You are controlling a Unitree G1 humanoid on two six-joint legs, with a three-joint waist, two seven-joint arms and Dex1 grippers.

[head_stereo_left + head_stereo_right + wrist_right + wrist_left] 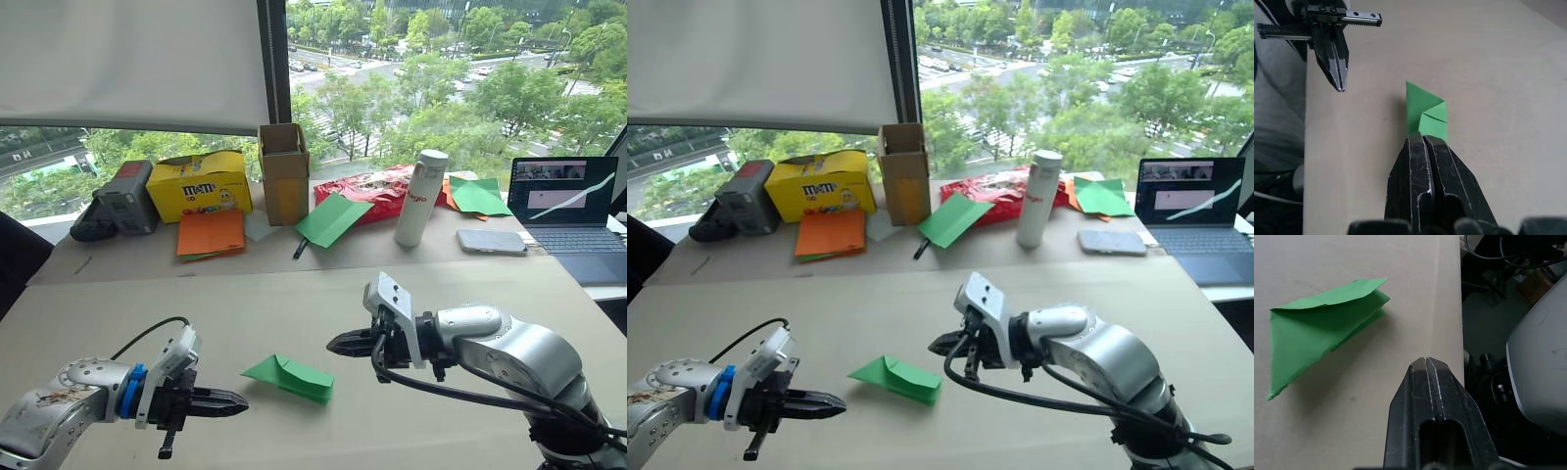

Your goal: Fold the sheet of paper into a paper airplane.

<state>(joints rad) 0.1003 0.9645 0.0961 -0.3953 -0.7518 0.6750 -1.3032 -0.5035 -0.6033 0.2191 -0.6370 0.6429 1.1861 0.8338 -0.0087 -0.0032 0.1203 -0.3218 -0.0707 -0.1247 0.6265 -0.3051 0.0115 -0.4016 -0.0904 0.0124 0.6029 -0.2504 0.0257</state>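
On the table point(118, 304), paper airplane point(290, 377) between closed left pincer point(233, 400), right pincer point(338, 342)

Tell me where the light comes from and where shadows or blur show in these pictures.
Left eye view: daylight floods in through the window behind the table; the paper airplane casts only a faint shadow. Left wrist view: a soft shadow lies beside the paper, and the left gripper looks blurred up close. Right wrist view: the right gripper also looks soft.

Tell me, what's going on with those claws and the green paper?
Left gripper shut, empty. Right gripper shut, empty. Folded paper airplane lies on the table between them, untouched. Nothing in the way.
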